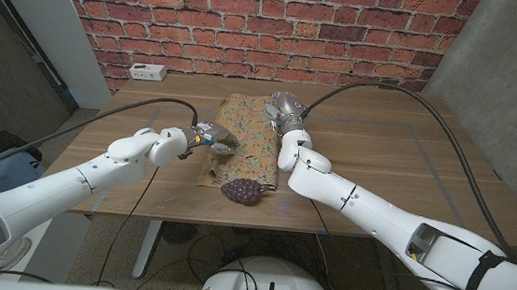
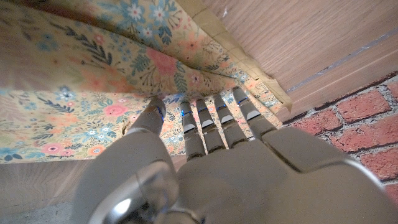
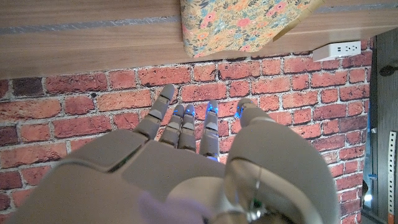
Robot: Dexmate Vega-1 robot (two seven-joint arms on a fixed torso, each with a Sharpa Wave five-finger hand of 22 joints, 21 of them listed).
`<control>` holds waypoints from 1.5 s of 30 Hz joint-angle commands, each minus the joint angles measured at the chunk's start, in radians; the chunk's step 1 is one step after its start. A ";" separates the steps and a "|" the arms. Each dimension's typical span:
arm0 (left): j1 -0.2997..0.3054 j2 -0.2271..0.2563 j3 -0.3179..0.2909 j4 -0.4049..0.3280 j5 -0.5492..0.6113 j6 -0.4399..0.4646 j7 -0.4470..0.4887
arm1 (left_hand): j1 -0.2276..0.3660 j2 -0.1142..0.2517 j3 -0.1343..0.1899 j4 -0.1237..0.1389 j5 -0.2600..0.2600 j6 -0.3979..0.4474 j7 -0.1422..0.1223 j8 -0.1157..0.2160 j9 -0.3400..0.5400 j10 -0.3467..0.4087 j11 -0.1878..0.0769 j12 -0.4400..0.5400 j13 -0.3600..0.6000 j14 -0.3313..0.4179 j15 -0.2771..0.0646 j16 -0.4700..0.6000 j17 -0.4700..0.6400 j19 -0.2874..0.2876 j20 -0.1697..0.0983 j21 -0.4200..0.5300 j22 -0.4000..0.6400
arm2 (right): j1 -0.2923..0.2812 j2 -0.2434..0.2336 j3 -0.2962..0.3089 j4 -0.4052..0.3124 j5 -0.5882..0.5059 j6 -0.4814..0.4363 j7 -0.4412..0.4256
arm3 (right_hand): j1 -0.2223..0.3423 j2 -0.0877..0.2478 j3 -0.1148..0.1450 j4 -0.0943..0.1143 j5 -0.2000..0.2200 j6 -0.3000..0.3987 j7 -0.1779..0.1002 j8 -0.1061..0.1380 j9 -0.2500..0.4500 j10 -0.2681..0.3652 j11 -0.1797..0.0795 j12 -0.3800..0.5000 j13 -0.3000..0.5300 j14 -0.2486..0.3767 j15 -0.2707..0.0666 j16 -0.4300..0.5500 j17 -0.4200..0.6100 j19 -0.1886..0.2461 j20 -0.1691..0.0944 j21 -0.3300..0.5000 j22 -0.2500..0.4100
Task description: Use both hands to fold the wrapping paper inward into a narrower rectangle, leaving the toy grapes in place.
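Purple toy grapes (image 1: 244, 193) weigh down the thin, floppy floral wrapping paper (image 1: 243, 139). Left hand (image 1: 212, 141) pinches its lifted edge; right hand (image 1: 286, 109) hovers spread, holding nothing.

floral wrapping paper (image 1: 245, 134) half folded, purple toy grapes (image 1: 244, 193) at near edge

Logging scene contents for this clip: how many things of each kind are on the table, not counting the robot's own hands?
Wrapping paper: 1
Toy grapes: 1
White power strip: 1
Total: 3
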 commanded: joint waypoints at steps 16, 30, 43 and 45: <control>0.031 0.013 -0.019 -0.005 -0.001 -0.028 0.035 | 0.008 -0.013 -0.001 -0.006 0.004 0.056 0.038 -0.002 0.008 0.009 0.004 -0.001 0.002 0.012 -0.080 -0.003 0.003 0.007 -0.005 -0.010 0.003 | 0.205 0.170 -0.117 0.365 0.004 -0.087 0.247 | -0.267 0.006 -0.037 0.181 -0.019 -0.309 -0.023 -0.035 -0.009 -0.250 -0.120 -0.028 -0.028 -0.231 -0.088 -0.050 -0.049 -0.170 -0.088 -0.155 -0.002; 0.030 0.008 -0.020 -0.001 -0.001 -0.026 0.032 | 0.004 -0.009 -0.001 -0.001 0.004 0.056 0.040 -0.006 0.009 0.010 0.004 -0.004 0.002 0.010 -0.080 -0.005 0.004 0.009 -0.006 -0.016 0.003 | 0.338 0.276 -0.268 0.609 0.042 -0.090 0.445 | -0.571 -0.013 -0.122 0.222 0.019 -0.576 -0.029 -0.034 -0.012 -0.511 -0.148 -0.027 -0.034 -0.491 -0.085 -0.052 -0.103 -0.424 -0.093 -0.339 0.000; 0.010 -0.006 -0.010 0.022 -0.004 -0.042 0.028 | -0.003 -0.006 -0.002 0.004 0.004 0.054 0.041 -0.010 0.009 0.008 0.006 -0.008 0.002 0.009 -0.080 -0.006 0.004 0.010 -0.005 -0.021 0.003 | 0.390 0.364 -0.367 0.777 0.020 -0.065 0.544 | -0.607 -0.040 -0.127 0.207 0.028 -0.507 -0.028 -0.002 -0.013 -0.441 -0.156 0.004 -0.035 -0.503 -0.059 -0.038 -0.119 -0.454 -0.074 -0.343 -0.001; 0.007 -0.008 -0.009 0.025 -0.004 -0.044 0.028 | -0.004 -0.006 -0.002 0.005 0.004 0.053 0.040 -0.011 0.009 0.007 0.006 -0.009 0.002 0.009 -0.080 -0.006 0.004 0.010 -0.004 -0.022 0.003 | 0.399 0.385 -0.373 0.821 0.025 -0.052 0.566 | -0.618 -0.069 -0.143 0.198 0.027 -0.498 -0.006 -0.005 -0.014 -0.434 -0.113 0.002 -0.035 -0.480 -0.060 -0.031 -0.125 -0.450 -0.059 -0.340 -0.002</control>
